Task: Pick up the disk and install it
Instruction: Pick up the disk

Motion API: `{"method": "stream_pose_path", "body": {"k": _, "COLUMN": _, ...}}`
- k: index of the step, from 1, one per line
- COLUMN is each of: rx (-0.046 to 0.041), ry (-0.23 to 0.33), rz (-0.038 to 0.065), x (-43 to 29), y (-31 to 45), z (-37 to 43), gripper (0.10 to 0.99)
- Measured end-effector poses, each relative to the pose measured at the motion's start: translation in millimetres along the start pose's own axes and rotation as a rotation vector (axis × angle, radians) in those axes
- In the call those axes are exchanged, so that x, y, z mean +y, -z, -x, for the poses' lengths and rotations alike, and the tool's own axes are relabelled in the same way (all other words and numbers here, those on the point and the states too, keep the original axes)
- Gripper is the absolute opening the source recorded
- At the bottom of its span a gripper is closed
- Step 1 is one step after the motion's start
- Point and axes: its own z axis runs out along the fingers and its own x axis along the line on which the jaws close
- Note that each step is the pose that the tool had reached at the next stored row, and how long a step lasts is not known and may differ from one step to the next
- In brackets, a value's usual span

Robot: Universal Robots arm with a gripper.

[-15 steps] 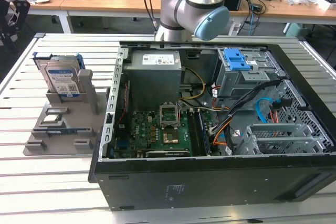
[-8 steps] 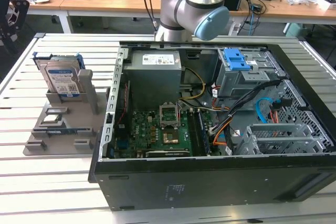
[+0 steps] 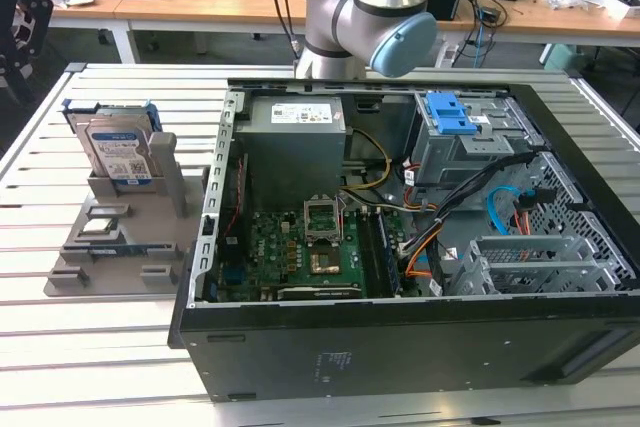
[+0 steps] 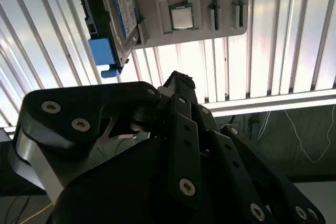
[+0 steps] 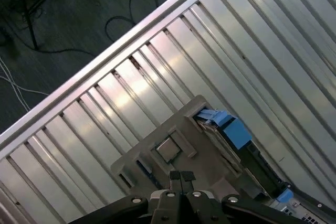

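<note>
— How is the gripper (image 5: 181, 176) found?

— In both wrist views its fingers are seen drawn together, with nothing held between them. It is hung above the slatted table (image 5: 252, 40) and nothing is touched by it.

— And where is the disk (image 5: 231, 132) from there?

— It is seen beyond the fingertips and off to one side, well apart from them. It is stood on edge in a slot of the grey stand (image 5: 189, 119). In the exterior view it is placed at the upper left of the frame, leaning slightly, with its label turned to the camera.

— How is its long axis set?

— It is judged to run upward out of the slot, so that the thin upper edge is left free. The lower end is hidden by the stand.

— What else is placed around it?

— The arm (image 3: 370, 17) is seen at the upper middle of the exterior frame, behind the open case (image 3: 400, 347). The stand is set just beside the case, toward the frame's left. The disk has not been lifted.
</note>
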Motion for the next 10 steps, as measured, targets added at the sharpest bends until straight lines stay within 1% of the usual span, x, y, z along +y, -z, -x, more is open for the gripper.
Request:
{"method": "stream_pose_path", "body": {"k": 3, "rx": 0.0012, "ry": 0.045, "rz": 0.001, "x": 0.0, "y": 0.0, "z": 0.0, "gripper": 0.106}}
{"method": "stream_pose_path", "body": {"k": 6, "rx": 0.0032, "ry": 0.115, "rz": 0.002, "x": 0.0, "y": 0.0, "z": 0.0, "gripper": 0.106}}
{"method": "stream_pose_path", "body": {"k": 8, "rx": 0.0037, "ry": 0.135, "rz": 0.003, "x": 0.0, "y": 0.0, "z": 0.0, "gripper": 0.106}}
{"method": "stream_pose_path", "body": {"k": 10, "rx": 0.0047, "ry": 0.173, "rz": 0.003, "x": 0.0, "y": 0.0, "z": 0.0, "gripper": 0.106}}
